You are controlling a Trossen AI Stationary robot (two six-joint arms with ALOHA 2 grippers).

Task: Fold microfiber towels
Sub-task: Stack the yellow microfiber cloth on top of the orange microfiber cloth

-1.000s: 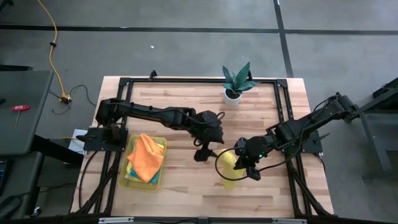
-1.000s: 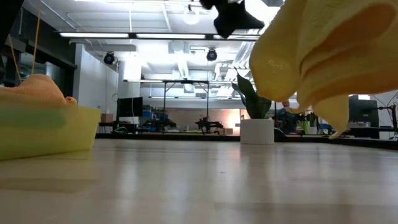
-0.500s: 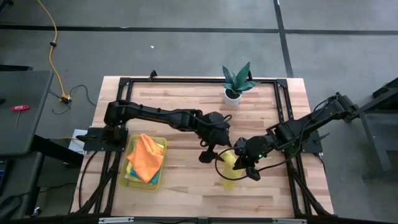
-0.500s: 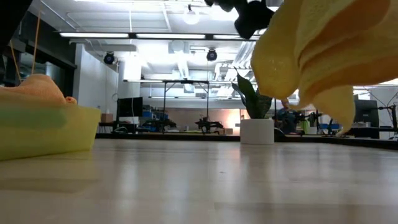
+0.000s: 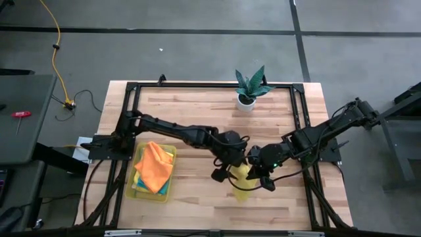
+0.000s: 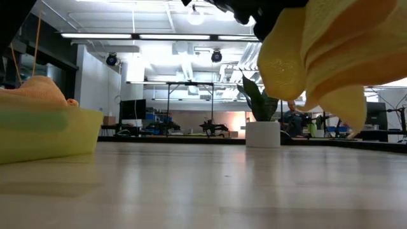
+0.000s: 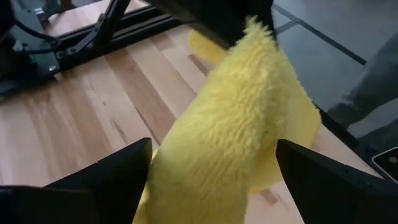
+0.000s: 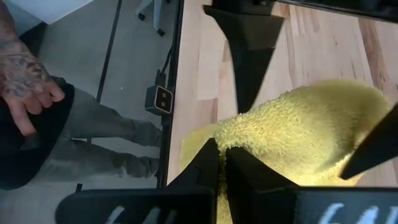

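The big wooden table [image 5: 197, 112] filled the middle of the high view, with grey floor [image 5: 197, 52] all around it. In the low view a bright workshop with long ceiling lights [image 6: 159, 36] showed far behind. A small potted plant [image 5: 250, 87] stood at the table's upper middle. A yellow tray [image 5: 138, 187] sat at the lower left, and the orange towel [image 5: 156, 166] lay on top of the pile inside it.

The right gripper [image 5: 262, 179], just right of centre, was pinched tight on the yellow towel [image 5: 241, 181], which hung bunched up above the wood. The left gripper [image 5: 222, 170] sat just beside it, fingers spread wide, one on each side of the hanging cloth in its wrist view, not gripping yet.

What could go wrong, I think: the left fingers might close on a thick fold and not on one edge, because the cloth is so bunched. Then the towel would not open flat. The two grippers are very close and might bump. A person's hand [image 8: 22, 68] showed near the table edge.
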